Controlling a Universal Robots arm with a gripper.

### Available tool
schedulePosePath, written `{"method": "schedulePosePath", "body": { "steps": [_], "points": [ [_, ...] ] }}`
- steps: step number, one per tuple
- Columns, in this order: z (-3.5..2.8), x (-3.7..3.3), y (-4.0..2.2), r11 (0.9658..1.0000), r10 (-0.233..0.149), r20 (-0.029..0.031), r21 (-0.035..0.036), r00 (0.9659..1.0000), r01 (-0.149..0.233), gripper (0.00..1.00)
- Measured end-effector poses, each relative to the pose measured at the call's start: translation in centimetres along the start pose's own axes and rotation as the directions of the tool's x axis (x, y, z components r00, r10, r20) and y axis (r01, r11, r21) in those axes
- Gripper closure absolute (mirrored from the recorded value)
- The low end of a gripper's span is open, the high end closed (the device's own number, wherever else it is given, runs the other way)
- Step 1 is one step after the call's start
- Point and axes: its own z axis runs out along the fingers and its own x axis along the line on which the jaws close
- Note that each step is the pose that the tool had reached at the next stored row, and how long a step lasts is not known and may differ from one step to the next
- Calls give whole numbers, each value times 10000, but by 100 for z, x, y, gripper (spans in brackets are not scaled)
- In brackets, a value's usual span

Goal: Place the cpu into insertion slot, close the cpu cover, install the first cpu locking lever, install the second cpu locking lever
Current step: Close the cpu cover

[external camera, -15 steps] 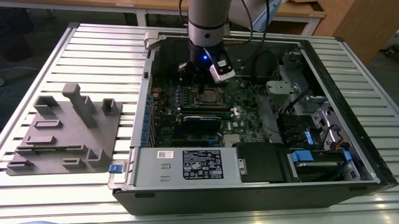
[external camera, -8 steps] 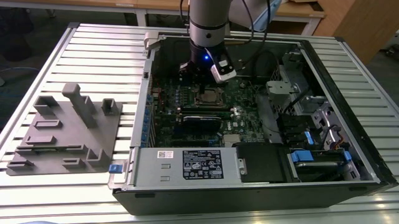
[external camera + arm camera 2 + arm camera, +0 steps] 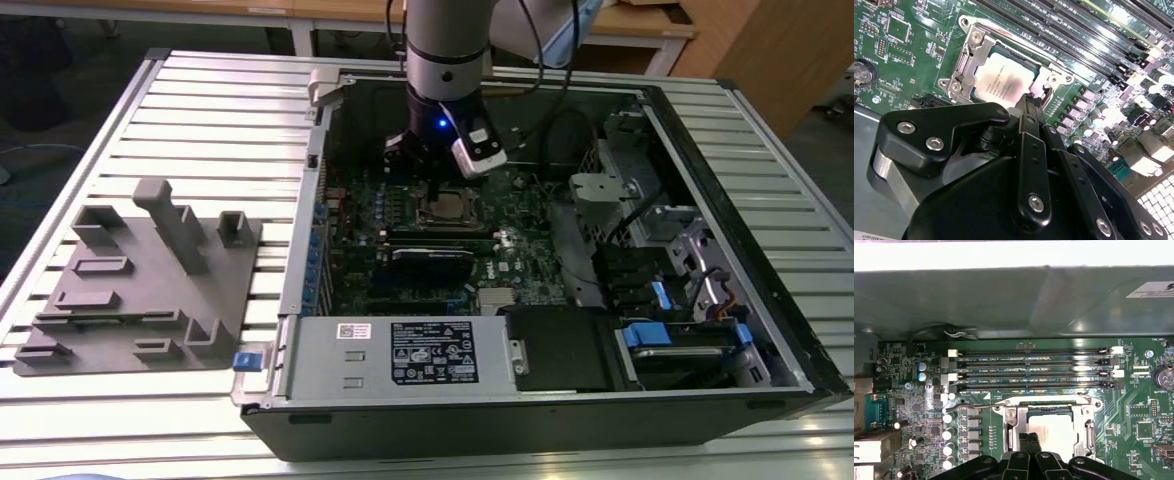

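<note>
My gripper (image 3: 1029,106) has its two black fingers pressed together with nothing visible between them, and its tip hangs just over the edge of the insertion slot (image 3: 450,210) in the upper middle of the exterior view. The cpu (image 3: 1000,82) lies flat in that slot, and the cpu cover (image 3: 968,62) appears to be down around it. I cannot tell whether the thin wire locking lever (image 3: 1019,45) along one side is latched. Risk: any sideways drift while I press down could slide the narrow fingertips off smooth metal onto the green motherboard (image 3: 534,240), scraping the small parts crowded near the socket. Excess force on a cover that is not fully seated could bend the frame or load the chip unevenly. A springy lever may snap back if the tip slips off it. The cpu top is dull silver-grey, flat and square, with faint print. The cover is thin, bright stamped steel with a square window. Long black memory slots (image 3: 1034,367) run parallel just beside the socket, and a row of small cylindrical capacitors (image 3: 949,432) stands near it.
</note>
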Motion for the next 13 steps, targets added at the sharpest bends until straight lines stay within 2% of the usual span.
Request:
{"method": "schedulePosePath", "body": {
  "steps": [10, 13],
  "points": [
    [2, -39, 2, 10000, 1, 0, 0, 10000, -1, 89],
    [4, -79, 3, 10000, 2, 0, 0, 10000, -2, 89]
  ]
}}
